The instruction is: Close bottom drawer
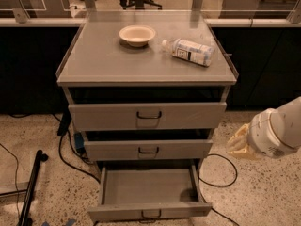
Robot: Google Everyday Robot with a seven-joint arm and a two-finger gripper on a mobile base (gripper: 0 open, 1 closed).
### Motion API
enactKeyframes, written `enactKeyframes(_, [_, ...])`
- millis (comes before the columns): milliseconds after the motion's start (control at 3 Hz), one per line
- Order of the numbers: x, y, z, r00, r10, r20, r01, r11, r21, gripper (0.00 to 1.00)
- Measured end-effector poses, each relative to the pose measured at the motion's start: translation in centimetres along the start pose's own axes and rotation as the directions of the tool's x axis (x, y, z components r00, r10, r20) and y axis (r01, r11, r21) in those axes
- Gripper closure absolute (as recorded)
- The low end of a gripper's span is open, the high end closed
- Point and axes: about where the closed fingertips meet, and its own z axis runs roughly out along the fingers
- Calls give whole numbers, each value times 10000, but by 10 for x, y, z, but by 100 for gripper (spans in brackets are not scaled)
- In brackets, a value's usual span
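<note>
The claw [238, 144] hung at the right edge of the frame, level with the middle drawer [148, 150] and well apart from the cabinet, touching nothing. Whether it was apart or together could not be told. Behind it, the arm's white casing [277, 130] ran off the right side.

The bottom drawer [148, 187] sat at the bottom centre of the frame, pulled far out from under the other two, its grey tray bare and its small dark handle [151, 214] near the lower edge. Above the middle drawer was the top drawer [148, 116].

On the counter [99, 60], a pale bowl [137, 34] stood upright, with a plastic bottle [188, 52] lying on its side just right of it. A dark cable [217, 171] looped on the speckled floor right of the cabinet.
</note>
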Motion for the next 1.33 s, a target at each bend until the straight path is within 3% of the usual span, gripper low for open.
enactKeyframes(333, [-8, 4, 37, 9995, -149, -272, 145, 9998, -156, 100])
enactKeyframes(667, [0, 5, 94, 9957, 127, -913, -142, 9998, -158, 100])
enactKeyframes(1000, [16, 6, 136, 9907, 619, -1213, -615, 9981, 74, 100])
enactKeyframes(1333, [33, 8, 165, 9918, 878, -929, -834, 9953, 502, 100])
